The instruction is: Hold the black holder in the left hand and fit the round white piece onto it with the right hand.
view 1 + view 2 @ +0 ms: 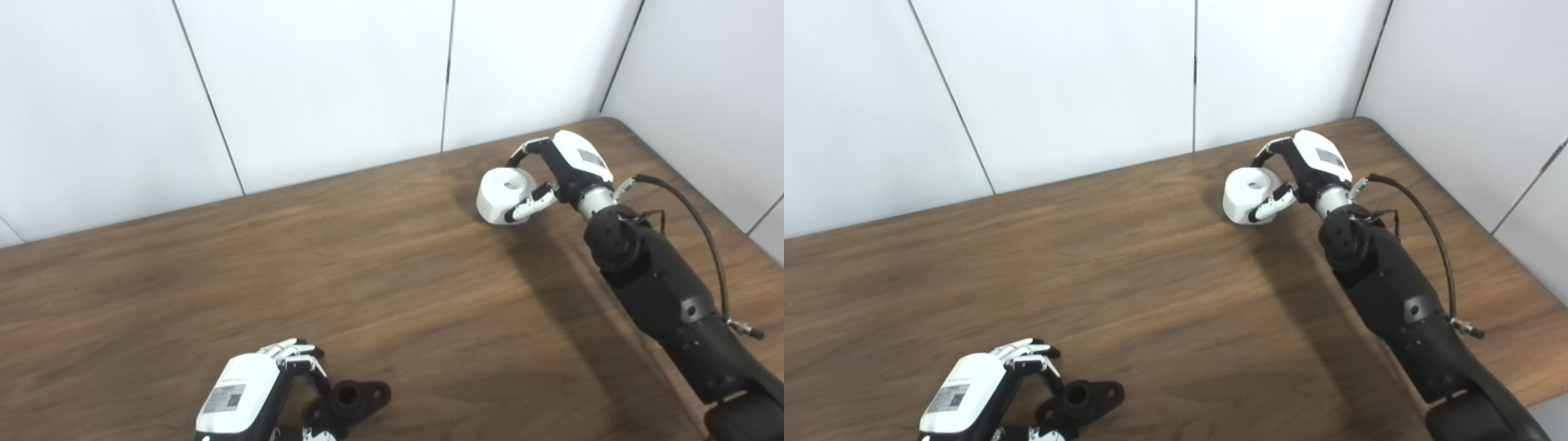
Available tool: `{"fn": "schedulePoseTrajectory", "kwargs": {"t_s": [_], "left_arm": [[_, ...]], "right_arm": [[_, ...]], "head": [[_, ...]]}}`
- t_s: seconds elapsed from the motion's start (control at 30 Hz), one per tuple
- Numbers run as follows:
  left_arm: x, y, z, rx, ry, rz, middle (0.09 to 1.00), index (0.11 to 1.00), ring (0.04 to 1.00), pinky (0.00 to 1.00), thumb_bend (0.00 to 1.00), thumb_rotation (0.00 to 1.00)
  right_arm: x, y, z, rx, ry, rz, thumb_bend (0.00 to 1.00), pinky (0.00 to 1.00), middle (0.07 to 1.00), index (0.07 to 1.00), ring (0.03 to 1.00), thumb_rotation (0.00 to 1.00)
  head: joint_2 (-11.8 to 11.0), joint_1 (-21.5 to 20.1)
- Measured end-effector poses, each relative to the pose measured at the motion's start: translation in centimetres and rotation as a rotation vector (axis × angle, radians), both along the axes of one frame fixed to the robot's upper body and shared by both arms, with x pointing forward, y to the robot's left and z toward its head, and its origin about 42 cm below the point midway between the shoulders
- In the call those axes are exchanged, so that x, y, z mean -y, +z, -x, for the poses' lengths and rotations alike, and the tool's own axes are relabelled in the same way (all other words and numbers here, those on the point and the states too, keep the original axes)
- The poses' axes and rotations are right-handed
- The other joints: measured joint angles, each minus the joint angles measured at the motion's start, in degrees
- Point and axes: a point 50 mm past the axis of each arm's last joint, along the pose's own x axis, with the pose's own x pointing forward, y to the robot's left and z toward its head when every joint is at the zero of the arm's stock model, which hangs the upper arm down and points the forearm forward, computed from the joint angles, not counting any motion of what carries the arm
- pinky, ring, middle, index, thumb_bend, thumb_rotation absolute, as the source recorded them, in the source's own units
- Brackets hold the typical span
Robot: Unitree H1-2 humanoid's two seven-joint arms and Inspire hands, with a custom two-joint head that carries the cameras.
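Hands apart: right hand (566, 171) cupped around round white piece (503, 195), left hand (260, 389) gripping black holder (352, 401).

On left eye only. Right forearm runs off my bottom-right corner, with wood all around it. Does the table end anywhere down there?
Observer: Yes. The right eye view shows the table's near edge in the bottom-right corner, and the right arm crosses over it.
Operator: Is the cable connector hanging past that edge?
Observer: No. The cable connector sits over wood, well inside the edge.
Operator: What's beyond the edge?
Observer: Only a pale grey surface shows there.
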Motion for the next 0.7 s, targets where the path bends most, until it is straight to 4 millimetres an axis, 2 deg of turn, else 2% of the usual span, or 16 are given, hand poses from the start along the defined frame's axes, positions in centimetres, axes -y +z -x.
{"fn": "schedulePoseTrajectory", "kwargs": {"t_s": [0.13,0.23,0.33,0.7], "left_arm": [[0.5,0.0,0.0,-0.005,0.003,-0.003,0.774,0.487,0.854,0.82,0.52,0.05],[1.2,0.0,-0.1,-0.005,0.014,-0.005,0.773,0.487,0.853,0.82,0.52,0.05],[1.7,0.0,-0.1,-0.006,0.021,-0.003,0.772,0.487,0.852,0.82,0.52,0.05],[3.1,-0.1,-0.7,-0.001,0.017,0.000,0.774,0.487,0.849,0.82,0.52,0.05]], "right_arm": [[-2.0,2.6,1.7,0.040,0.101,0.011,0.52,0.80,0.760,0.484,0.859,0.13],[-3.6,4.5,3.5,0.048,0.178,0.024,0.52,0.81,0.769,0.484,0.871,0.13],[-5.1,5.9,5.2,0.039,0.246,0.027,0.52,0.81,0.778,0.484,0.884,0.13],[-10.2,8.2,10.3,-0.007,0.460,-0.013,0.52,0.81,0.788,0.484,0.903,0.13]], "head": [[0.44,2.63],[0.61,6.67],[0.70,8.34],[2.55,10.82]]}}
